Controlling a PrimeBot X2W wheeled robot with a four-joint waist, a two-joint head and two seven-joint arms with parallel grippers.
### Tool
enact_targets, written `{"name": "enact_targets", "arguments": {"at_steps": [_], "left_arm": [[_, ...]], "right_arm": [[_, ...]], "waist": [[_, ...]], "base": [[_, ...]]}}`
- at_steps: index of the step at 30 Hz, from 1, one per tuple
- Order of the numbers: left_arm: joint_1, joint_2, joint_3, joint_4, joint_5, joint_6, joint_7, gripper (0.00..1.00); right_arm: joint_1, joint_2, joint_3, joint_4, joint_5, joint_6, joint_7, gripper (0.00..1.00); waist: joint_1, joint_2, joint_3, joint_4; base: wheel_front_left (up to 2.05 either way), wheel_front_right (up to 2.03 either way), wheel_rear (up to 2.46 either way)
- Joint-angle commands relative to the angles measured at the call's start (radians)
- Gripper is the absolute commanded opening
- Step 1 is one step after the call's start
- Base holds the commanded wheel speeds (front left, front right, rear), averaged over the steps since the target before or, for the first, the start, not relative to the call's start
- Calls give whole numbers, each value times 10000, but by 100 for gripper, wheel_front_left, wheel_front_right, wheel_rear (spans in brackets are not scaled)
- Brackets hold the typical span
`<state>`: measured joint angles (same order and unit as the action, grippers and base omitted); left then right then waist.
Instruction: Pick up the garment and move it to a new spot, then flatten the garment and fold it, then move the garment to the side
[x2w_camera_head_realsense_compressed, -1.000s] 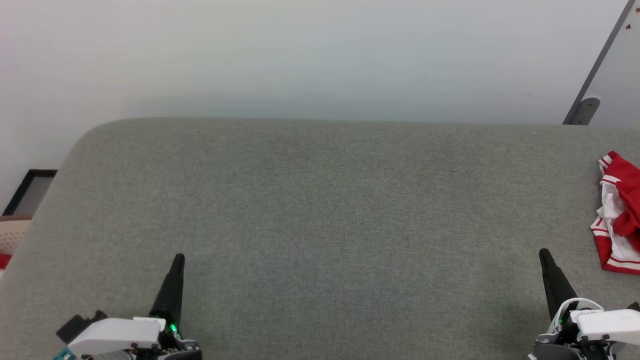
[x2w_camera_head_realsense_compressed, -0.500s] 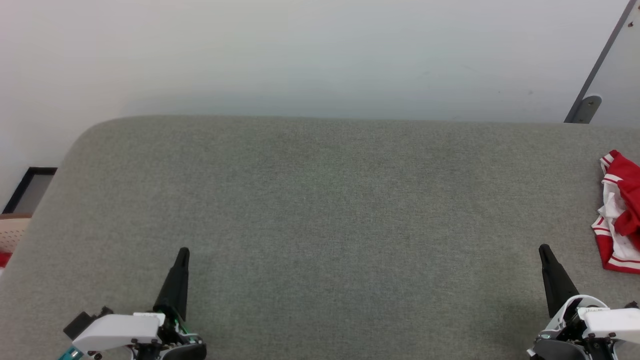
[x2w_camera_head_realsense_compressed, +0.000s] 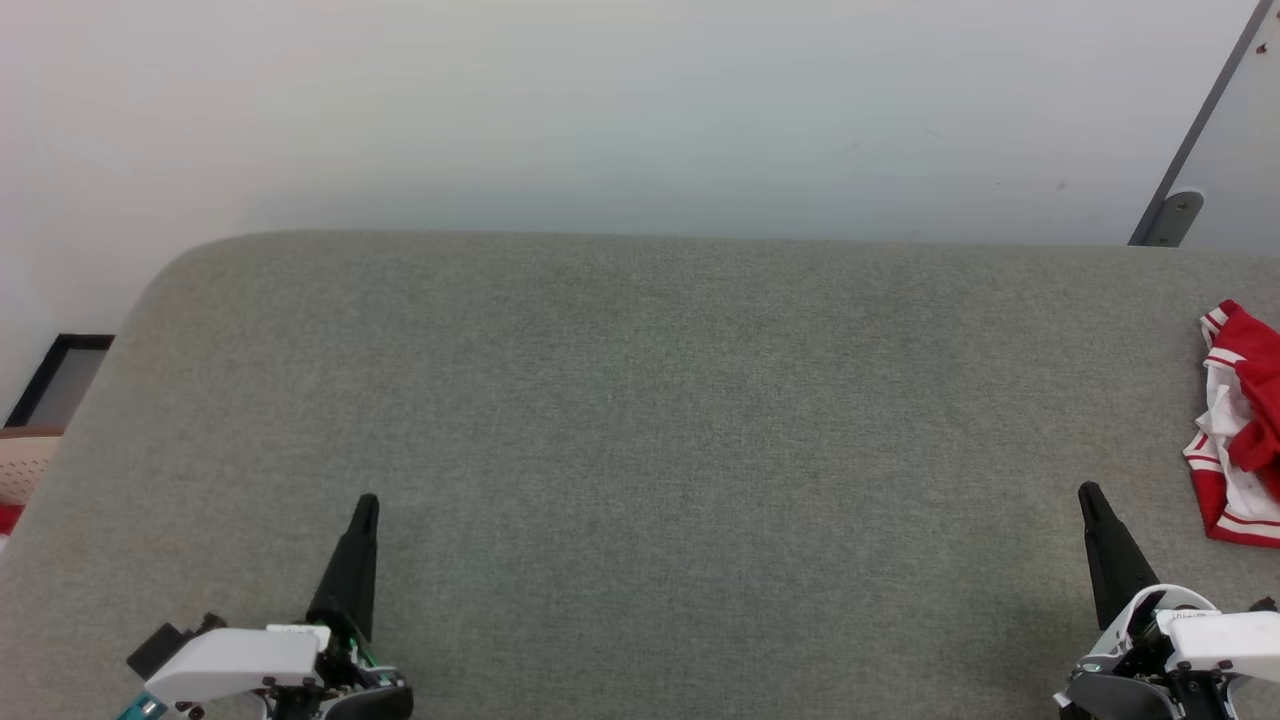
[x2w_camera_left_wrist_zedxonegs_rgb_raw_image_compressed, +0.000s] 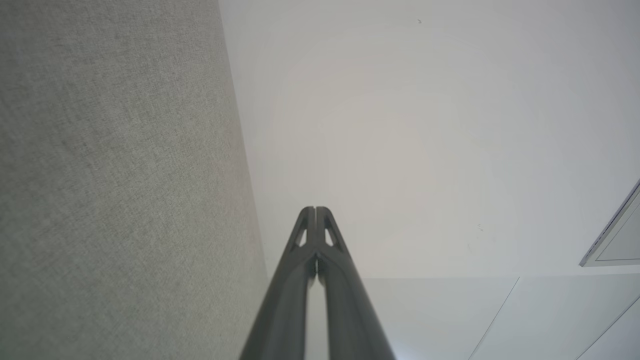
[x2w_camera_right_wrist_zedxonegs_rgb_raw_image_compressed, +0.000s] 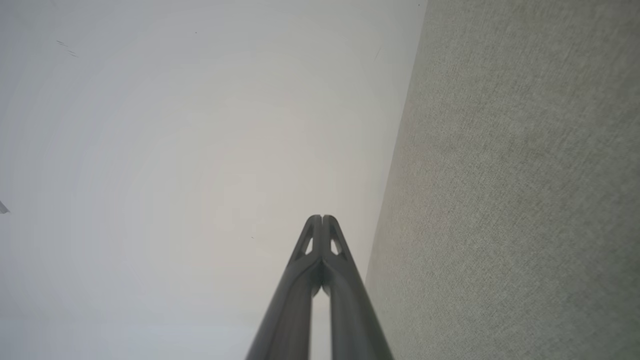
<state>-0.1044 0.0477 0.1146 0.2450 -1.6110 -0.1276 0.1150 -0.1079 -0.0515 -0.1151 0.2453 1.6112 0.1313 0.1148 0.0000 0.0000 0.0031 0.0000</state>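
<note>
Garment (x2w_camera_head_realsense_compressed: 1240, 430) sits bunched at the right edge of the frame, mid-height, on the grey worktop (x2w_camera_head_realsense_compressed: 640, 400), partly cut off by the frame edge. Red cloth, white parts and striped trim show.

I have both grippers low in the frame: left gripper (x2w_camera_head_realsense_compressed: 366, 503) lower left, right gripper (x2w_camera_head_realsense_compressed: 1089, 492) lower right. Both are clenched on nothing, and the wrist views show their tips pressed together. The right gripper is near the garment but not touching it. The left is well apart from it.

My read: soft, light, floppy cloth, maybe a bit slick, so it will sag and drag when lifted. I'd open the right gripper and pinch a raised fold or the striped hem on the near side. Risk: catching one thin layer that slips out.
</note>
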Motion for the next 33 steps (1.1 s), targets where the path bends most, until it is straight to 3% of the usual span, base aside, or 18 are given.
{"name": "enact_targets", "arguments": {"at_steps": [1, 33], "left_arm": [[-99, 3, 25, 2, -25, -55, 28, 0], [-98, 3, 25, 1, -22, -55, 29, 0]], "right_arm": [[-18, 38, 2, -28, 30, -10, 27, 0], [-17, 38, 5, -29, 31, -10, 24, 0]], "waist": [[0, 0, 0, 0], [0, 0, 0, 0]], "base": [[0, 0, 0], [0, 0, 0]]}}
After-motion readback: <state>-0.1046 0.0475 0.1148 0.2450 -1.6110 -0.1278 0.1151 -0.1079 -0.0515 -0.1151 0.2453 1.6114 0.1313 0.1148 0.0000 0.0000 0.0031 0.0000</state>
